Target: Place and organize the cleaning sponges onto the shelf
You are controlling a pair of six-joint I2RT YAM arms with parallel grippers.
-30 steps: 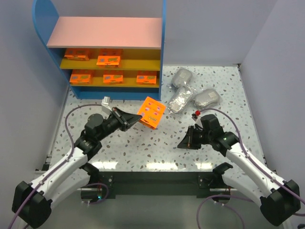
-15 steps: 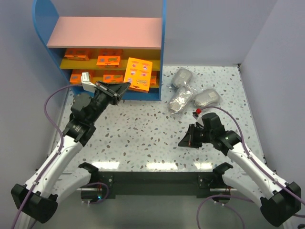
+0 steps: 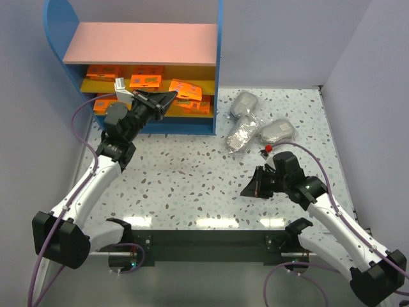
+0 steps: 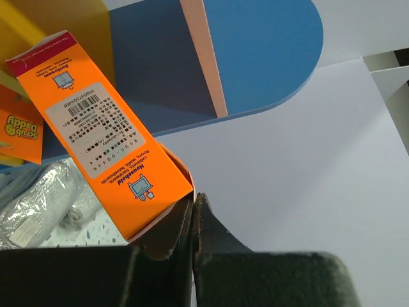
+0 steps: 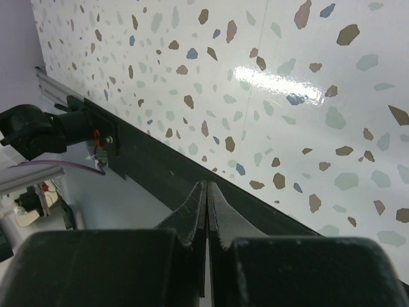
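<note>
Left gripper: clamped on one orange pack, which juts toward 2 o'clock at the right end of the shelf's upper yellow tier.
Right gripper: jaws together, empty, above the tabletop.
Grey bundles: three on the tabletop, at 4 o'clock from the shelf.

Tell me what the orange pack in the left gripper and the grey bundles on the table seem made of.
Orange pack: probably thin printed cardboard, with a matte face and crisp folded edges. Grey bundles: something soft wrapped in thin clear plastic film, judging by the crinkles and glints.
</note>
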